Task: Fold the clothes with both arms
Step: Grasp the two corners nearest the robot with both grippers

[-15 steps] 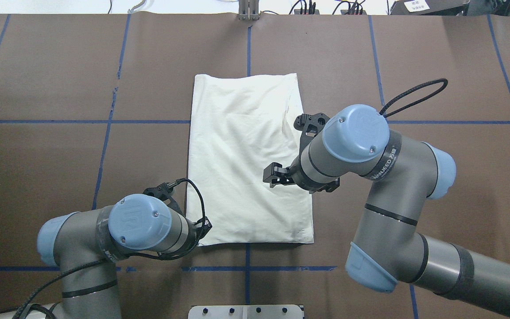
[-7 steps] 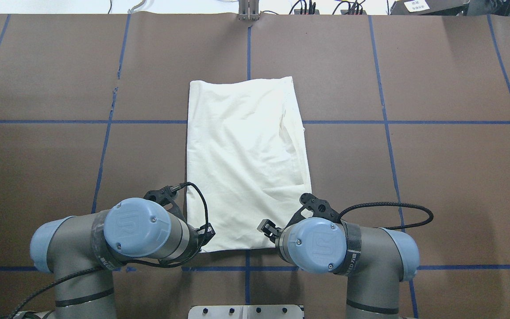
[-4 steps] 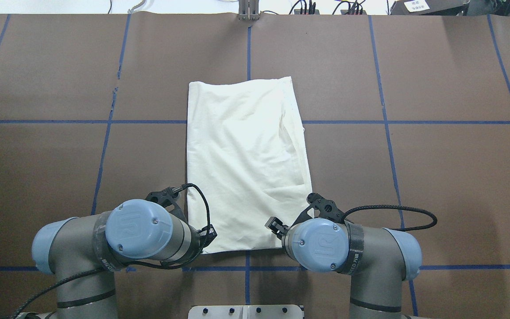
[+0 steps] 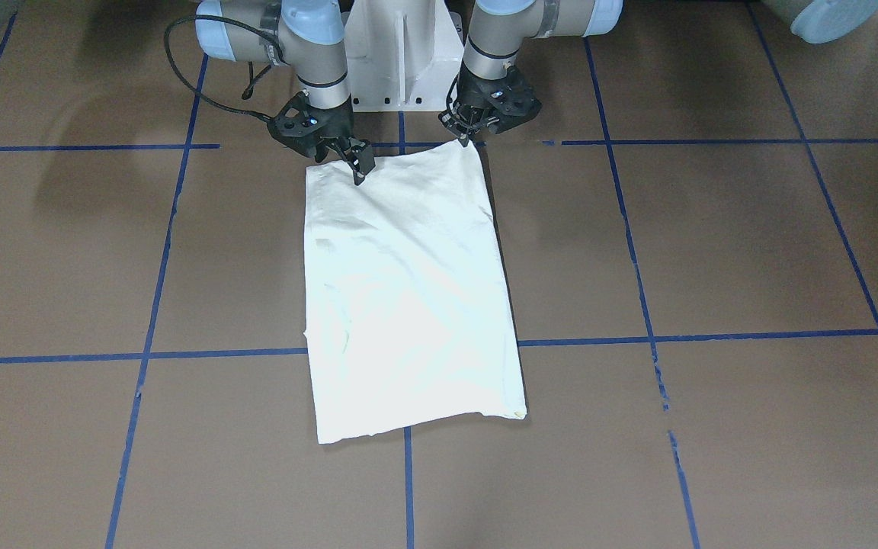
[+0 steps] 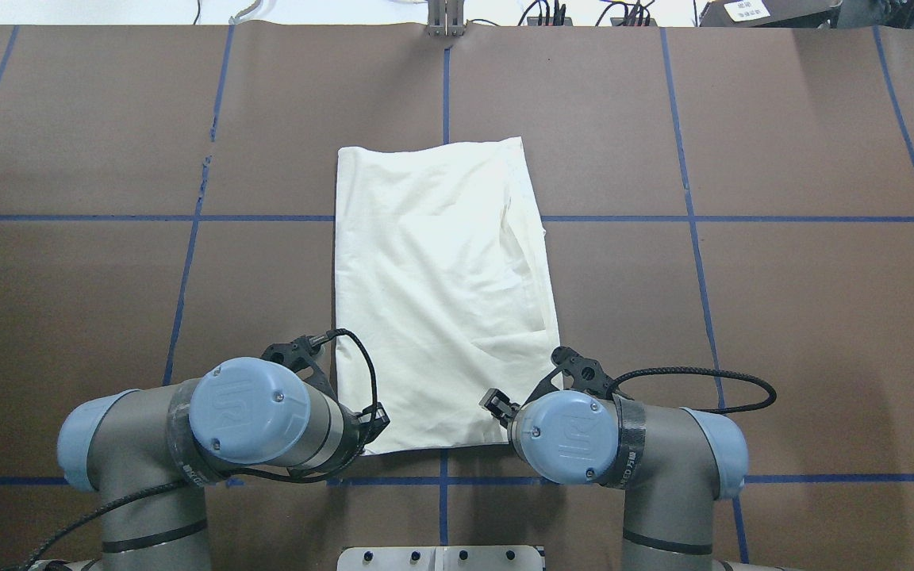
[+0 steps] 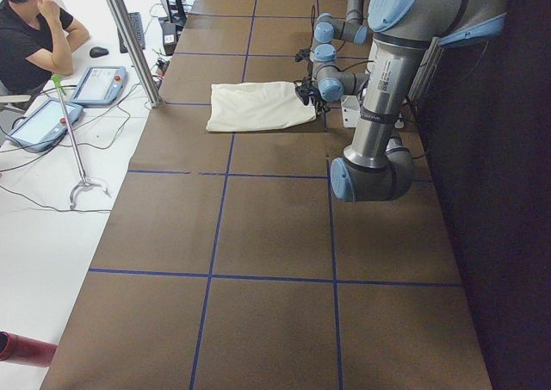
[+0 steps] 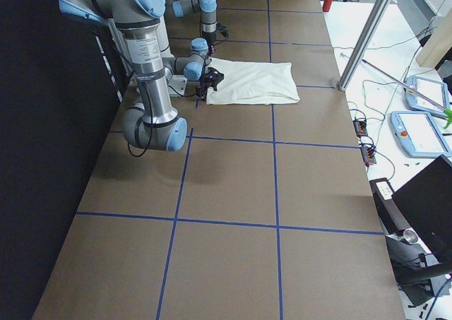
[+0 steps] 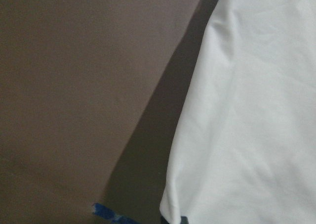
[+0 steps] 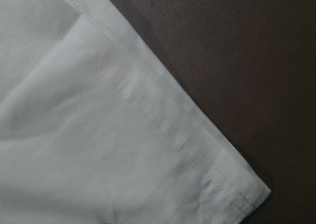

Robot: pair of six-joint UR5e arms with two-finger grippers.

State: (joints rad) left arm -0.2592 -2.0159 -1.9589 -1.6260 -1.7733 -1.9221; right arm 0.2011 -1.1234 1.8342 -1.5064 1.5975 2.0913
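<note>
Brown paper-covered table (image 5: 743,317) with a blue tape grid. Cream-white cotton shirt (image 5: 441,277), a plain creased rectangle, lies flat at centre. Grey left arm (image 5: 140,444) and right arm (image 5: 663,460) have blue caps embossed "UR". Seen overhead, left gripper (image 4: 466,139) meets the shirt's 7 o'clock corner and right gripper (image 4: 359,171) the 5 o'clock corner; the left is clenched, the right open.

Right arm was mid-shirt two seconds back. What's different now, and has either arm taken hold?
The right gripper swung back from the right edge of the shirt, mid-length, to its near right corner and hangs there. The far edge of the cloth shifted slightly toward the robot's left. The left gripper stayed at the near left corner. The left set of jaws is shut on cloth; the right is open.
</note>
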